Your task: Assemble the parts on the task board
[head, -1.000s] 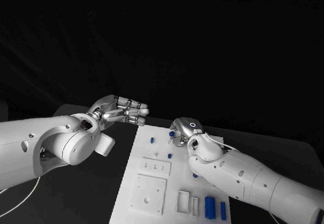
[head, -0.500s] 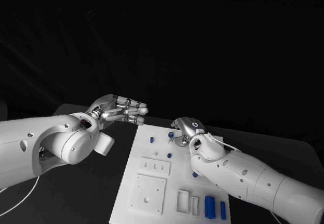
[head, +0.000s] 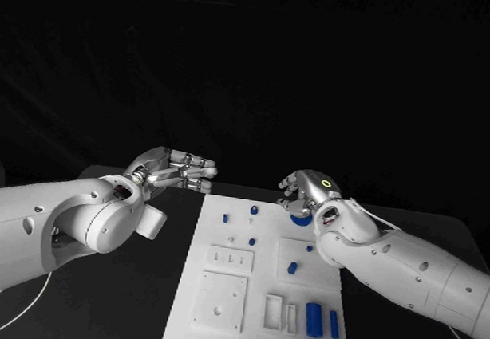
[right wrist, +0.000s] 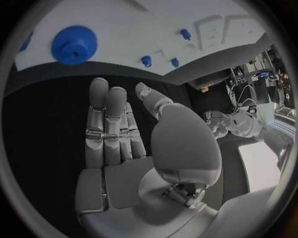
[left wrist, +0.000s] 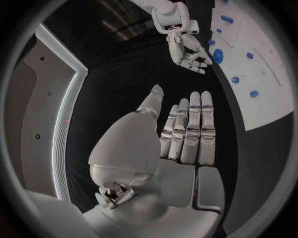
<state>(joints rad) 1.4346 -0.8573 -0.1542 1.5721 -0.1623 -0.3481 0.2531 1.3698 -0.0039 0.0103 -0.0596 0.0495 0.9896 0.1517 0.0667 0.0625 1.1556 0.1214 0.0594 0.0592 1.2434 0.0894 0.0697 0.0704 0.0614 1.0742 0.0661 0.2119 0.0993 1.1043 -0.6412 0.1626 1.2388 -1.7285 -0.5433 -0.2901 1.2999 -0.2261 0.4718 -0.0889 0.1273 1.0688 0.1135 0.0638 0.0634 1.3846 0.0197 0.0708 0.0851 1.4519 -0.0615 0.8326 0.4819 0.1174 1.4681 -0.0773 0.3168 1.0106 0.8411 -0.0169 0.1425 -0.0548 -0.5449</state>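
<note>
At the far edge of the table (head: 129,303), both hands hover off the white board (head: 259,299), one at each far corner. The left hand (head: 176,169) hangs just beyond the board's far left corner with its fingers straight, side by side and holding nothing; the left wrist view shows the palm bare. The right hand (head: 307,187) sits above the far right corner, also released, its fingers partly curled and empty in the right wrist view. A blue gear (right wrist: 74,44) lies on the board close to that hand's fingertips, near the far right corner, and it looks placed there for the right hand to reach, or perhaps already seated; I cannot tell which. Small blue pegs (head: 251,211) stand or lie along the far part of the board, one short piece (head: 292,267) rests near the middle right, and two longer blue bars (head: 314,317) lie beside open slots (head: 273,311) toward the near right corner. Raised white plates (head: 220,300) with holes fill the near left part. With both hands free and the bars out of their slots, the assembly seems far from finished; a fresh pick of one loose piece appears to be due.
</note>
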